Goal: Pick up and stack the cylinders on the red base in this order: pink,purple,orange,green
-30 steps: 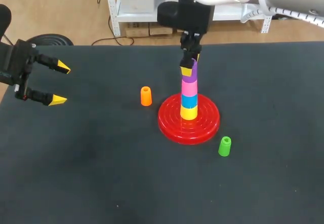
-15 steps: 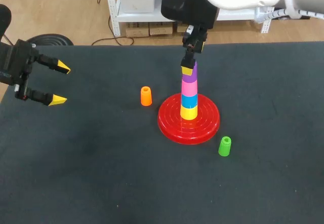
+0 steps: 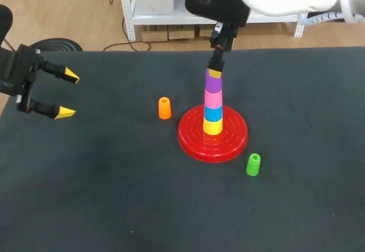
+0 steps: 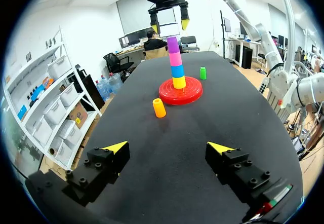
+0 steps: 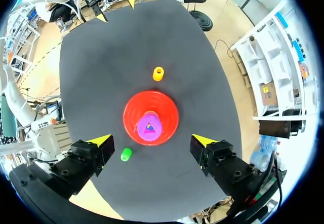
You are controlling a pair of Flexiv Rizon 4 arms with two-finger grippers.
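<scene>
On the red base point(image 3: 228, 143) stands a stack: yellow at the bottom, then blue, pink point(image 3: 213, 98) and purple point(image 3: 213, 84) on top. Straight above it hangs my right gripper point(image 3: 217, 69), open and clear of the purple cylinder point(image 5: 150, 127), which lies under and between its spread fingers point(image 5: 151, 141). The orange cylinder point(image 3: 164, 108) stands upright on the table left of the base; the green cylinder point(image 3: 252, 164) stands at the base's front right. My left gripper point(image 3: 67, 94) is open and empty at the far left, with orange point(image 4: 159, 108) and the stack point(image 4: 174, 64) well ahead of it.
The black table point(image 3: 114, 195) spreads wide around the base. Its left edge lies close to my left gripper point(image 4: 167, 148).
My right gripper has opened, let go of the purple cylinder on top of the stack, and risen above it. The left arm has not moved.
</scene>
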